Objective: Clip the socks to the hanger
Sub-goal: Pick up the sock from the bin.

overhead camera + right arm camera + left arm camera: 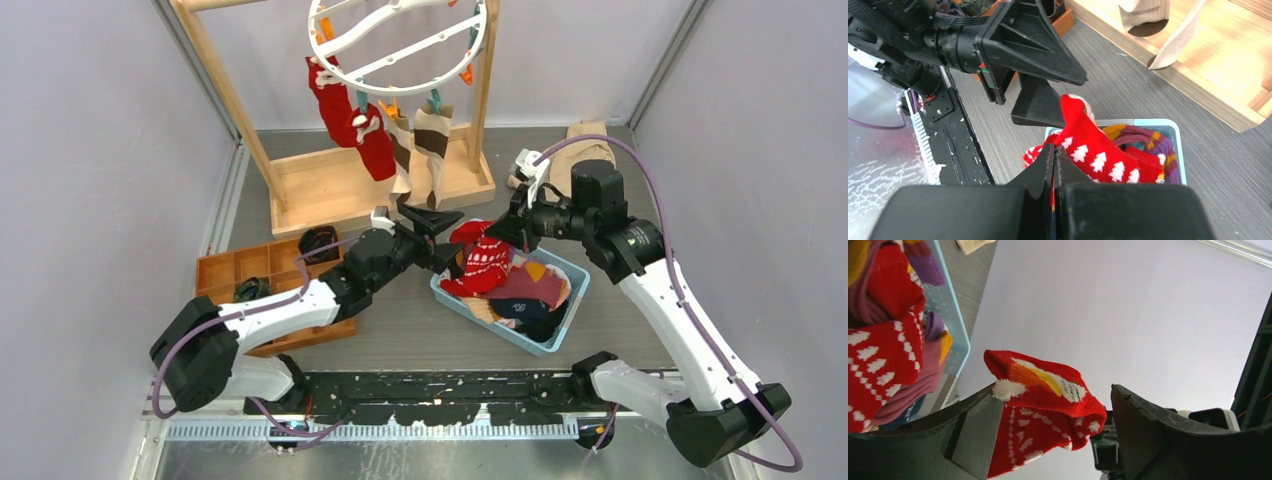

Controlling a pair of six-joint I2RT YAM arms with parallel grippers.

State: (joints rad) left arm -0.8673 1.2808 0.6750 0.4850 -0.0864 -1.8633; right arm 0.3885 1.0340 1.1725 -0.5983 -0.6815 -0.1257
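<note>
One tall wooden frame (225, 95) is seen at the back, and from it the white hanger (400, 40) is hung, with four clipped socks (375, 145) already dangling (two red, two tan-and-brown). Nearer the arms a blue basket (572, 270) is filled with loose socks. Above its left end a red sock (485, 255) with white trees is held up. The right claw (1054, 155) is clenched on the sock's fabric, while the left claw (1057, 390) is spread wide, its jaws set either side of the sock's free end, one finger (993, 400) brushed by the white pompom.

A handover or a second grasp is judged to be in hand. Next, the left jaws would need to be closed on the free end so that the sock can be stretched and carried up to a free clip.

The top of the hanger is cut off, so its free clips cannot be counted. The exact pinch point is hidden behind the right fingers.
</note>
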